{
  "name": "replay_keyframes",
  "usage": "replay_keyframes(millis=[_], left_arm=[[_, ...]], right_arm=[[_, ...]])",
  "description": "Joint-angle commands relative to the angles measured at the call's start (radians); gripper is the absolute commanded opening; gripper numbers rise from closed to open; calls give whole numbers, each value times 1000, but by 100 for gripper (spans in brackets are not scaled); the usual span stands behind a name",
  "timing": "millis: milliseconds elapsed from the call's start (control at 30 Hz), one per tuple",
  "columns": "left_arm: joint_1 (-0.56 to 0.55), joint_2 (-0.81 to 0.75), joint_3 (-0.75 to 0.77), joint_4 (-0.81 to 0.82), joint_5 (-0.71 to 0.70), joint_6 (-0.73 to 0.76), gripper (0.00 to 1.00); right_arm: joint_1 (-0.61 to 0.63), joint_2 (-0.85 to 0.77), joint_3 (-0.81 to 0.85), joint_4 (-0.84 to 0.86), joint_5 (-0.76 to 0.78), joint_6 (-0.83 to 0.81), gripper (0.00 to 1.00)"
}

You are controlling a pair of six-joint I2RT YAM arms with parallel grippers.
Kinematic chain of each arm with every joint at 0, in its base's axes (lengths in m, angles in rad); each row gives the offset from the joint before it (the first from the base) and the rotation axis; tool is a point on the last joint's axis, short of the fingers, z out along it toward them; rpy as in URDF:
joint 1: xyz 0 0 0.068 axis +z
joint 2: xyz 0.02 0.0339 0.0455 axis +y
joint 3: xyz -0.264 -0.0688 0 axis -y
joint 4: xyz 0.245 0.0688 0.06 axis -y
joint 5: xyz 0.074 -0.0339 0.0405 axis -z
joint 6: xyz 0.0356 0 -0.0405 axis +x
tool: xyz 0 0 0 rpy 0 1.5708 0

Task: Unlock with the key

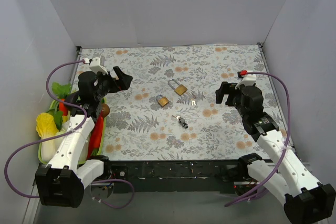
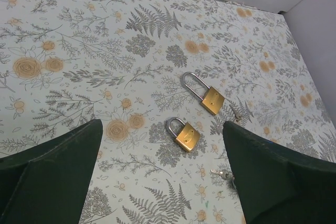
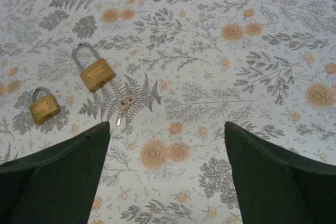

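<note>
Two brass padlocks lie mid-table: a long-shackle padlock (image 1: 178, 87) (image 2: 205, 96) (image 3: 93, 68) and a small padlock (image 1: 162, 100) (image 2: 184, 133) (image 3: 43, 106). A silver key pair (image 1: 192, 101) (image 3: 124, 105) lies right of the long-shackle lock. Another key with a dark head (image 1: 181, 121) (image 2: 224, 175) lies nearer the front, partly hidden by a finger in the left wrist view. My left gripper (image 1: 122, 78) (image 2: 163, 182) is open and empty, above the table left of the locks. My right gripper (image 1: 224, 93) (image 3: 167, 177) is open and empty, right of the keys.
A green tray (image 1: 44, 153) with toy vegetables, a carrot (image 1: 95, 135) and cabbage (image 1: 46, 125), sits at the left edge beside the left arm. White walls enclose the floral tablecloth (image 1: 210, 66) on three sides.
</note>
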Motion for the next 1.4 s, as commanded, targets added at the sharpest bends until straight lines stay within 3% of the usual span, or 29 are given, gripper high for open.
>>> replay_keyframes(millis=[0, 400, 700, 833, 1067, 1233, 1367], left_arm=[[-3, -11, 12, -12, -54, 12, 98], [-3, -17, 9, -12, -48, 18, 98], [-29, -32, 4, 2, -49, 43, 98], [-94, -20, 12, -4, -84, 70, 98], [-258, 31, 76, -37, -152, 98, 98], [-262, 78, 130, -37, -111, 67, 98], [-257, 75, 80, -43, -111, 76, 98]], right_arm=[[-1, -35, -1, 16, 21, -20, 97], [-1, -61, 12, -30, 19, -45, 95], [3, -47, 9, -41, -76, -60, 84], [98, 16, 14, -42, -82, -36, 76], [336, 197, 35, -21, 48, 4, 79], [451, 315, 6, 89, 15, 56, 79], [477, 469, 31, 116, -39, 69, 71]])
